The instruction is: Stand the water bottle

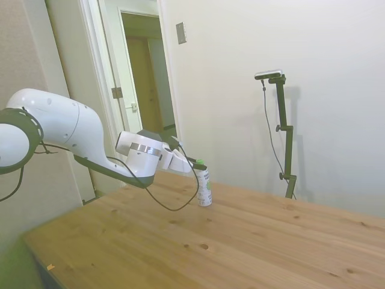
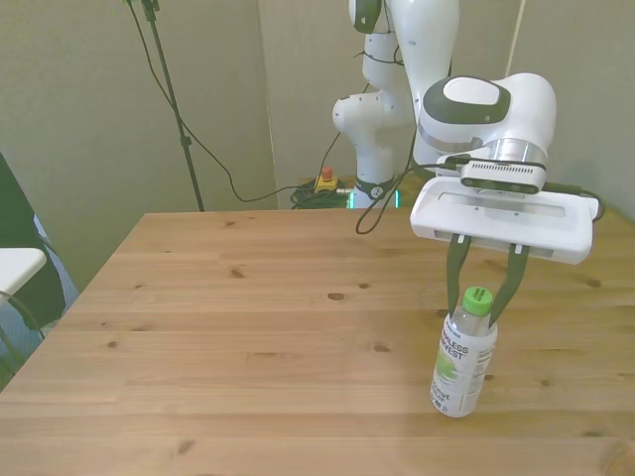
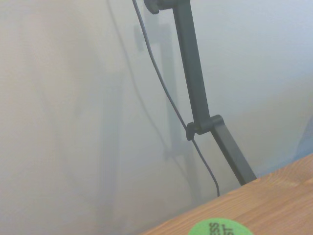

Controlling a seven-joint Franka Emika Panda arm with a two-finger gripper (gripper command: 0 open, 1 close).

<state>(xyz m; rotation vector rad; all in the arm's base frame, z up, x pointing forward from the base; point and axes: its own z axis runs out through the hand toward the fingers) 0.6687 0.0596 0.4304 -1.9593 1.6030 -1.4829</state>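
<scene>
Looked like a robot lab set up in an ordinary room, not a purpose-built hall. Plain pale walls [image 1: 240,48] on all sides; a white-framed doorway [image 1: 141,72] with hinge and handle, opening onto a further room with a wooden door. Small grey wall plate [image 1: 181,32] beside the doorway. Pine-board worktop [image 2: 248,327] with knots, bare wood finish, more domestic than industrial. White robot arm [image 2: 397,59] mounted at the worktop's far edge. Loose black cables [image 2: 213,164] trailed down in front of the wall and beside the arm's base. Red-and-yellow emergency stop button [image 2: 325,179] sat near the arm's base, confirming an experimental rig.
</scene>
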